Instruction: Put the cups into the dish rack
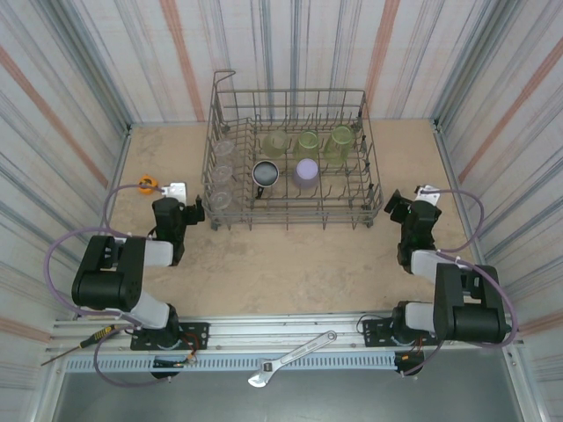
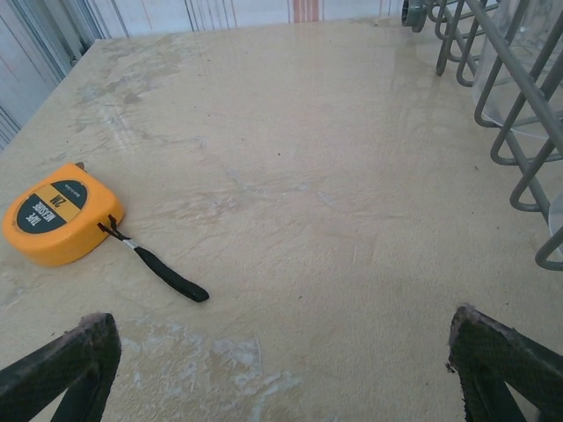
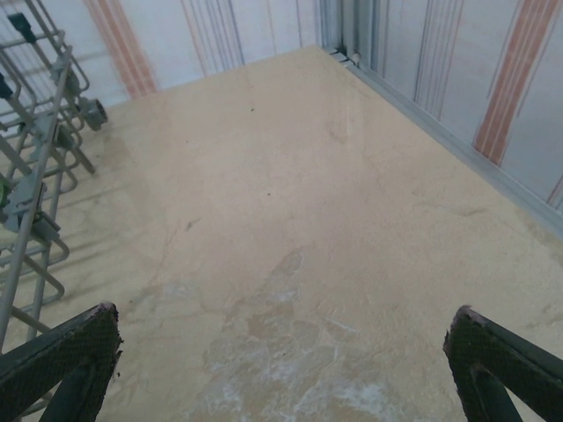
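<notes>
Plastic cups (image 1: 277, 141), eight counted, all sit inside the rack (image 1: 290, 214) in the upper centre of the top view. Three clear cups (image 1: 222, 173) run down its left side and three yellow-green cups (image 1: 308, 142) stand along the far row. The black cup (image 1: 266, 174) and lavender cup (image 1: 306, 170) are just below those.

Handling, judged: light, thin-walled, stiff but liable to flex if squeezed hard; smooth, so probably slippery. Best hold looks like a pinch over the rim wall, one finger inside.

Grippers: left gripper (image 2: 281, 321) spread wide, holding nothing, over bare table (image 2: 290, 176); right gripper (image 3: 283, 312) likewise, with rack wires at the left of its frame.

Writing: tape measure (image 2: 60, 214) label reads "2M" and "TAPE MEASURE". Nothing legible on the cups.
</notes>
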Available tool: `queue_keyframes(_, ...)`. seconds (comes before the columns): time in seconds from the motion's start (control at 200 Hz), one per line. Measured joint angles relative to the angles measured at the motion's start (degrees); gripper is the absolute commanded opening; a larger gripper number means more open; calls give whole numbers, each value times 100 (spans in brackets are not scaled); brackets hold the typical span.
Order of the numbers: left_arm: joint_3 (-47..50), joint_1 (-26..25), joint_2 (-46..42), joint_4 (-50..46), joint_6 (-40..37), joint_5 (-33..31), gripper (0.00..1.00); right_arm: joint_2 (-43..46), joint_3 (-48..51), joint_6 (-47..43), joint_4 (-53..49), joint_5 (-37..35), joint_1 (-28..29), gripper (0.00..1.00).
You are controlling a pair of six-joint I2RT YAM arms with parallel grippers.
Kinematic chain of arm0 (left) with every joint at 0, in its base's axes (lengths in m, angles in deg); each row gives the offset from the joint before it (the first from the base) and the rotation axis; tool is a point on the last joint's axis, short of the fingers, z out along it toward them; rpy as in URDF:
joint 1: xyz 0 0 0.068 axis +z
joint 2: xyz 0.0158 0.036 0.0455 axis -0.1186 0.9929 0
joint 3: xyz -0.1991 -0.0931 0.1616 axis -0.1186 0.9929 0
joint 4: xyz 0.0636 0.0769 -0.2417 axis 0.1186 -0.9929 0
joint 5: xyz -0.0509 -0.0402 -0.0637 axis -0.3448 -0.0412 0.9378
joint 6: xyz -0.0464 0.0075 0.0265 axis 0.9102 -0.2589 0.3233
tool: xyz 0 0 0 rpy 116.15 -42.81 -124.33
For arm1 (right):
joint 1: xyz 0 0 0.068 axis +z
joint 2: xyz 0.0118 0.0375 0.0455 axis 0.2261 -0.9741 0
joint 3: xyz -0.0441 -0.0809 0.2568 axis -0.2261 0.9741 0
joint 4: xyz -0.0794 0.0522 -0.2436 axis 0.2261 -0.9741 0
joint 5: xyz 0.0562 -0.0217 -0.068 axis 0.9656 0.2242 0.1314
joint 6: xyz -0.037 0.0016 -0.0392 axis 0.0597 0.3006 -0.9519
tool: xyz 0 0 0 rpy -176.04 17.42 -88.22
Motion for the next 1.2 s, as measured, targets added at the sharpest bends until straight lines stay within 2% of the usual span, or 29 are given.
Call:
queue_keyframes(0.266, 0, 0, 0, 0, 0, 7, 99, -748, 61, -260, 761, 109, 201, 99)
queue_keyframes(0.576, 0, 7, 0, 0, 0, 33, 99, -1342, 72, -719, 1685, -136, 450, 99)
queue_keyframes(0.781, 0, 11, 0, 0, 0, 90, 99, -1362, -87, -756, 1493, -166, 476, 99)
queue_keyframes(1.202, -2, 162, 0, -37, 4, 299, 99, -1375, -380, -721, 809, 313, 256, 99)
